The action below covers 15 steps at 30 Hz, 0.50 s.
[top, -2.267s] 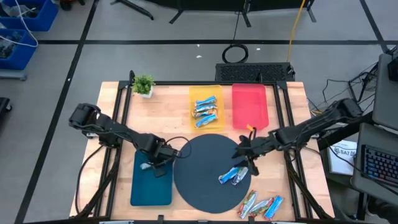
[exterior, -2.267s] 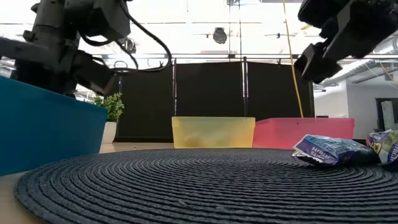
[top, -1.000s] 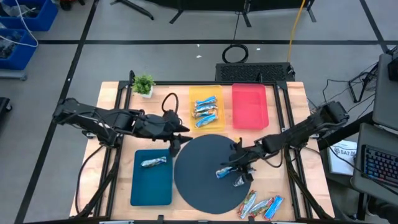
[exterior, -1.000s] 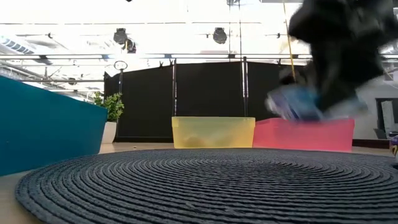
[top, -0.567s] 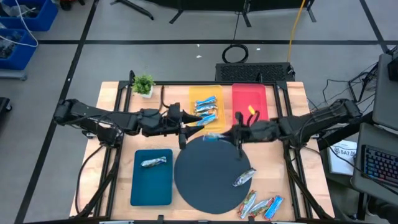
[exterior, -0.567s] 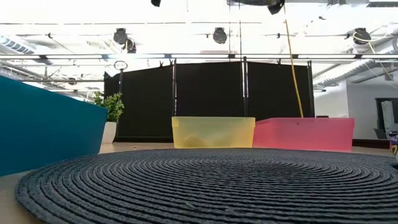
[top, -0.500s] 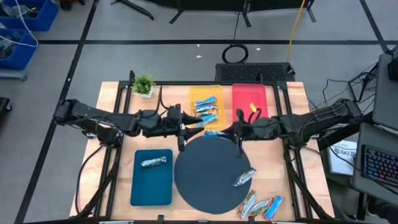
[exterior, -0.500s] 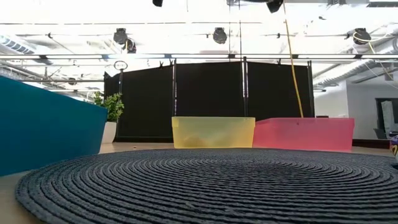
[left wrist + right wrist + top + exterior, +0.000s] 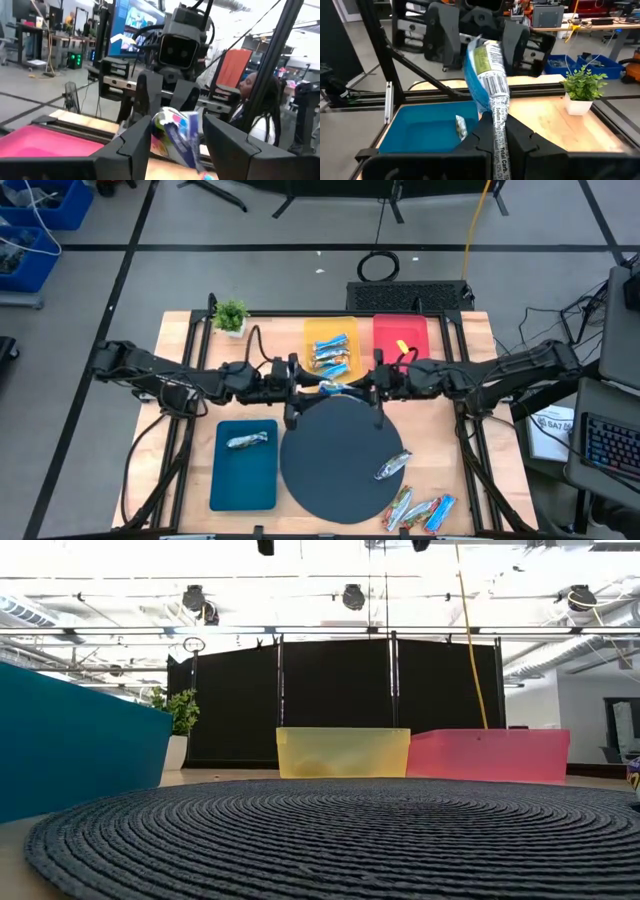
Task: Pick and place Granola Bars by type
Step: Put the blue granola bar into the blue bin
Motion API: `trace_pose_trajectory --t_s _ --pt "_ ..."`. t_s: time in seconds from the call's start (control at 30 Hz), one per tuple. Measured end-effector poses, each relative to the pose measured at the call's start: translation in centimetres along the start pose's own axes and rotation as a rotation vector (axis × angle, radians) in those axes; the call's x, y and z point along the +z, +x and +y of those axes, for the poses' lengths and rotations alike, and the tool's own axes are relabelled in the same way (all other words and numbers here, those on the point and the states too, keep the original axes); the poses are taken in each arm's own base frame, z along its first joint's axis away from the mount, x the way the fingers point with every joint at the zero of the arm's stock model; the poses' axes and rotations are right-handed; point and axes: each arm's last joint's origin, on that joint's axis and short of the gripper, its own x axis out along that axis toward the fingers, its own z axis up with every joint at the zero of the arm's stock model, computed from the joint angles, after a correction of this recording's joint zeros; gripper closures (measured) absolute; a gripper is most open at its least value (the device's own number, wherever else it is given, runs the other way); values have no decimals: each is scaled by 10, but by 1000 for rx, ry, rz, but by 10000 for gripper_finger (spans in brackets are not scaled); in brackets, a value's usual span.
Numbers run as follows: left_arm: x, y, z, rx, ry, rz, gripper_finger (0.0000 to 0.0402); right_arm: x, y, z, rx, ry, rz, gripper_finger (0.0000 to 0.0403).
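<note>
A handover in mid-air is judged to be the step in hand, and the main risk is a drop: the blue granola bar (image 9: 487,70) is pinched only at one end of its slick foil by the right gripper (image 9: 496,131), so it could slip or swing out before it is gripped by the other arm. If the right fingers are released early, the bar would probably fall onto the dark round mat (image 9: 340,460) or short of the yellow tray (image 9: 308,338). The two grippers could also collide, being nearly nose to nose.

The right gripper is closed on the bar's lower end, and the bar stands up from it, tilted. The left gripper (image 9: 172,134) has its fingers spread apart on either side of the bar's free end (whether they touch the foil cannot be told). In the high view both arms are stretched level toward each other, meeting above the mat's far edge, just in front of the yellow tray.

Other bars lie in the yellow tray, one in the teal tray (image 9: 222,490), one on the mat, and a cluster (image 9: 420,508) near the table's front right corner.
</note>
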Motion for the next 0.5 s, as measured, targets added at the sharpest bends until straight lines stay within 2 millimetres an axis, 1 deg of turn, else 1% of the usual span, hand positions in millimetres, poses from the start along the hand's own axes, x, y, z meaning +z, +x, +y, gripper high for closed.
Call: trace_pose_trajectory --t_s 0.17,0.27,0.33,0.4,0.5 --pt "-7 4 5 -9 -49 29 220 -3 13 0 27 7 -23 393" --pt "-7 5 5 -15 -54 18 220 -5 17 0 38 8 -20 393" --pt "-9 6 5 2 -52 18 228 -6 18 0 38 10 -18 393" --pt "-7 6 7 10 -55 9 257 -6 18 0 38 9 -21 393" --pt "-7 6 12 -10 -96 29 329 -4 17 -2 35 6 -33 392"
